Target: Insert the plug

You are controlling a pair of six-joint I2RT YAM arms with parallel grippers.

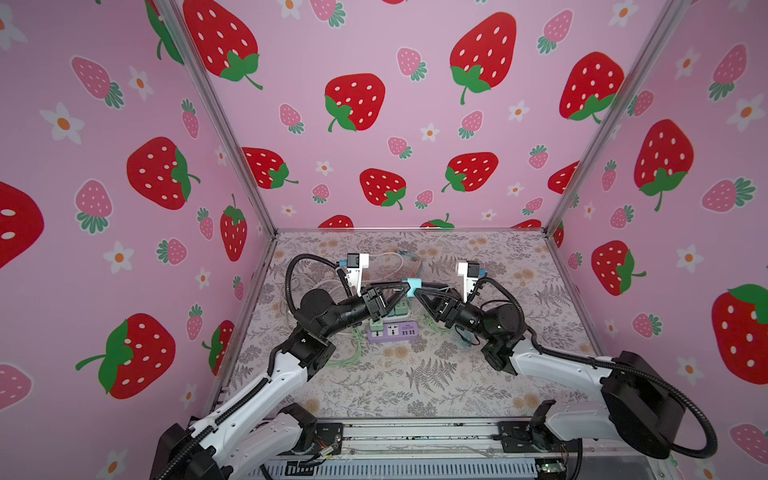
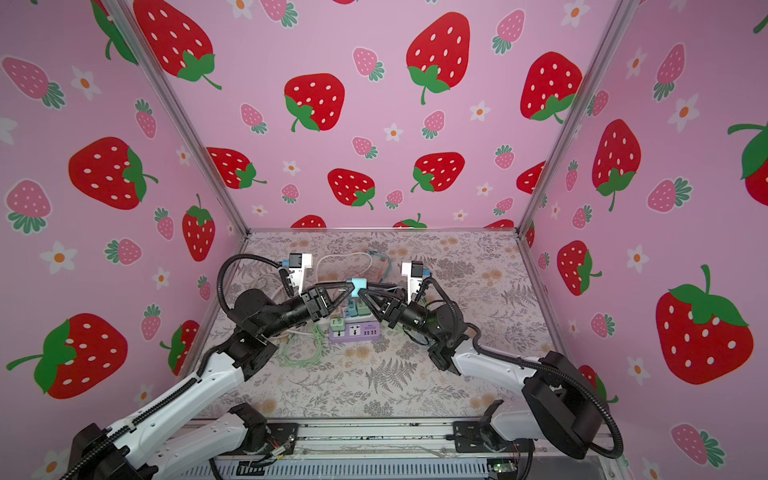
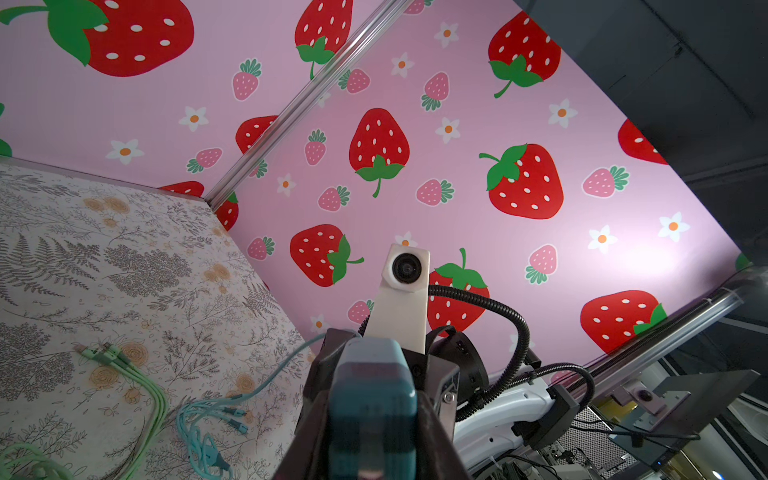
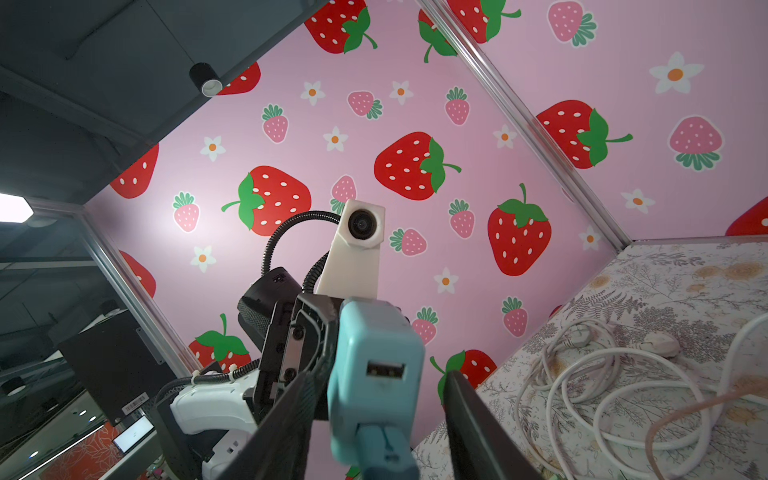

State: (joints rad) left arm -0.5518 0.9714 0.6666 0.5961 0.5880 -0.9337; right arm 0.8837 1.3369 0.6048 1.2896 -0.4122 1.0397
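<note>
Holding blue plug (image 2: 358, 285) aloft at left gripper (image 2: 348, 289), clear of worktop (image 2: 436, 374), near far end of purple power strip (image 2: 355, 332); right gripper (image 2: 368, 291) tip-to-tip opposite, at same plug; seated in strip: green plug (image 2: 337, 324), teal plugs (image 2: 362, 310) behind; lying left of strip on worktop: green cable (image 2: 305, 353) loops.

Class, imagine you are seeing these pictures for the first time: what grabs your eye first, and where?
The bright strawberry wallpaper on all three walls dominates. At mid-table the left gripper and right gripper meet nose to nose at a light blue plug, just beyond a purple power strip.
</note>
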